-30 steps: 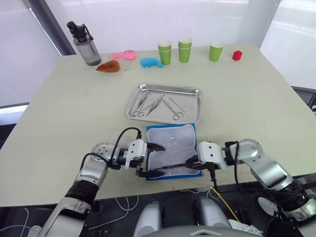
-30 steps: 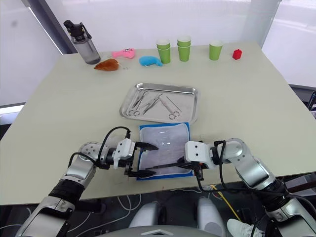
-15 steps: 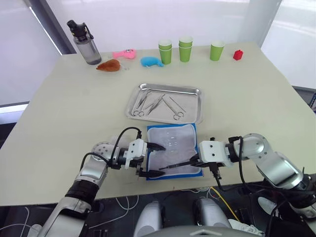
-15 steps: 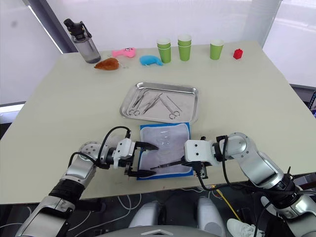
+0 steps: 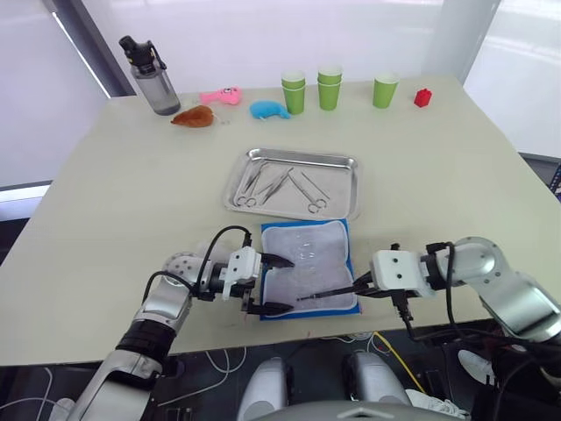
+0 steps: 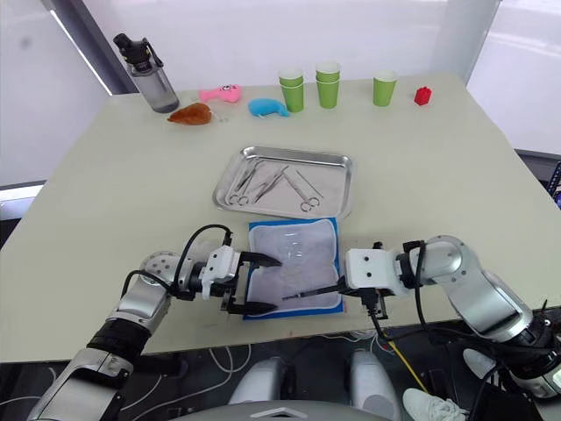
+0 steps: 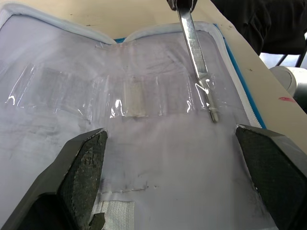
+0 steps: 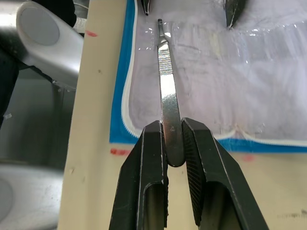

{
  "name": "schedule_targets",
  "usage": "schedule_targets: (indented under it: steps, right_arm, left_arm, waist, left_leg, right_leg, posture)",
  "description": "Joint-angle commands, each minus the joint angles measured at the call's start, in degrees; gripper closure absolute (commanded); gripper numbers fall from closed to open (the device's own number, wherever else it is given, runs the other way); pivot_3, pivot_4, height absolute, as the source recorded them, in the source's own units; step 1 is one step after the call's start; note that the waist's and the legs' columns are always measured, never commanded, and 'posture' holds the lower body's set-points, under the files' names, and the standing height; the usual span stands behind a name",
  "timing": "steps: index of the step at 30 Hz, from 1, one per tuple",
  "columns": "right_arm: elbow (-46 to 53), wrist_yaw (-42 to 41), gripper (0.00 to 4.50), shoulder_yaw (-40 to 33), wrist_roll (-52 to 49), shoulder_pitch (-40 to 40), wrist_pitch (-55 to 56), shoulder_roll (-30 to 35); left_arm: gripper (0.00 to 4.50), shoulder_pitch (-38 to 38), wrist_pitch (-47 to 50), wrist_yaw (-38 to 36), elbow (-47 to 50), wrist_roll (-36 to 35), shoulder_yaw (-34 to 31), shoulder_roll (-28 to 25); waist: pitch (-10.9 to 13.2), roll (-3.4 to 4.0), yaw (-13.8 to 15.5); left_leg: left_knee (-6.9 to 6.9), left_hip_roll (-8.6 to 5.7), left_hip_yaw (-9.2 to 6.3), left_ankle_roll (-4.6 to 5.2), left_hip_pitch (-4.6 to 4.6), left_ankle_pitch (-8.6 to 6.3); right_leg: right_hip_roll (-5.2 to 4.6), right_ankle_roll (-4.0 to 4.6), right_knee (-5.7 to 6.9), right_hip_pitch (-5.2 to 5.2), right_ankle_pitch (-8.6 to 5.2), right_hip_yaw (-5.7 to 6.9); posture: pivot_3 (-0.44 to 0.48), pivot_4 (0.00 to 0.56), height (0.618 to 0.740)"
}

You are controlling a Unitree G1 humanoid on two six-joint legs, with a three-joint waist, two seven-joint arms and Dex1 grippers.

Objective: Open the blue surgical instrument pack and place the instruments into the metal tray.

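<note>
Between the spread-apart left gripper [image 5: 270,284] fingers lies the opened blue surgical instrument pack [image 5: 307,279]; the right gripper [image 8: 173,143] pinches a flat silver instrument [image 8: 167,91] over it, metal tray [image 5: 344,203] beyond.

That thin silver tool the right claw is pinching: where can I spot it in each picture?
Left eye view: the instrument lies over the pack's near edge.
Right eye view: same place.
Left wrist view: slants in from above.
Right wrist view: between the right claw fingers.
Shared landmark: the blue surgical instrument pack.
</note>
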State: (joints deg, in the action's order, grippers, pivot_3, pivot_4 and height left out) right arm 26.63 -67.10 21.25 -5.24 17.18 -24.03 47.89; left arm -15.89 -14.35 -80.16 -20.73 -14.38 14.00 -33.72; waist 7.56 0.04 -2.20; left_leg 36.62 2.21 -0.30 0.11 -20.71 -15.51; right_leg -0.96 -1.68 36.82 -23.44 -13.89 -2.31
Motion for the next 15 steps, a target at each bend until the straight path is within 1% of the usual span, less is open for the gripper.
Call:
schedule_targets:
  steps: [1, 10, 13, 15]
  right_arm:
    - [3.11, -0.95, 4.49, -3.93, -1.98, -0.62, 1.66, 2.29]
    - [3.38, -2.92, 4.49, -10.13, -5.28, -3.49, 3.63, 7.7]
    - [3.14, -3.85, 4.49, -15.01, -8.8, -4.67, 3.21, 9.16]
    - [2.49, -3.69, 4.49, -16.91, -10.37, -4.65, 2.26, 9.25]
  left_arm:
    - [0.0, 3.75, 3.05, 2.32, -7.82, 7.55, 3.84, -1.32]
    - [0.0, 3.51, 2.84, 2.4, -8.37, 7.66, 3.9, -1.11]
    - [0.0, 3.37, 2.64, 2.39, -8.7, 7.72, 3.88, -1.08]
    - [0.0, 3.27, 2.55, 2.36, -8.89, 7.75, 3.87, -1.09]
  waist:
    - [0.0, 0.0, 0.0]
    - [0.0, 0.0, 0.02]
    - [0.0, 0.0, 0.04]
    - [0.01, 0.0, 0.06]
  left_leg:
    - [0.0, 0.0, 0.0, 0.0, 0.0, 0.0]
    - [-0.04, 0.0, 0.01, -0.02, 0.01, -0.01]
    - [-0.04, 0.0, 0.01, -0.02, 0.01, -0.01]
    - [-0.05, 0.01, 0.0, -0.02, -0.01, -0.01]
  right_leg:
    - [-0.01, 0.0, 0.0, 0.0, 0.0, 0.0]
    - [-0.05, 0.0, -0.03, -0.01, 0.0, 0.0]
    - [-0.06, 0.0, -0.04, -0.01, 0.0, 0.0]
    - [-0.06, 0.0, -0.04, -0.01, 0.0, 0.0]
  posture:
    - [0.0, 0.15, 0.734]
    - [0.0, 0.15, 0.734]
    - [0.0, 0.15, 0.734]
    - [0.0, 0.15, 0.734]
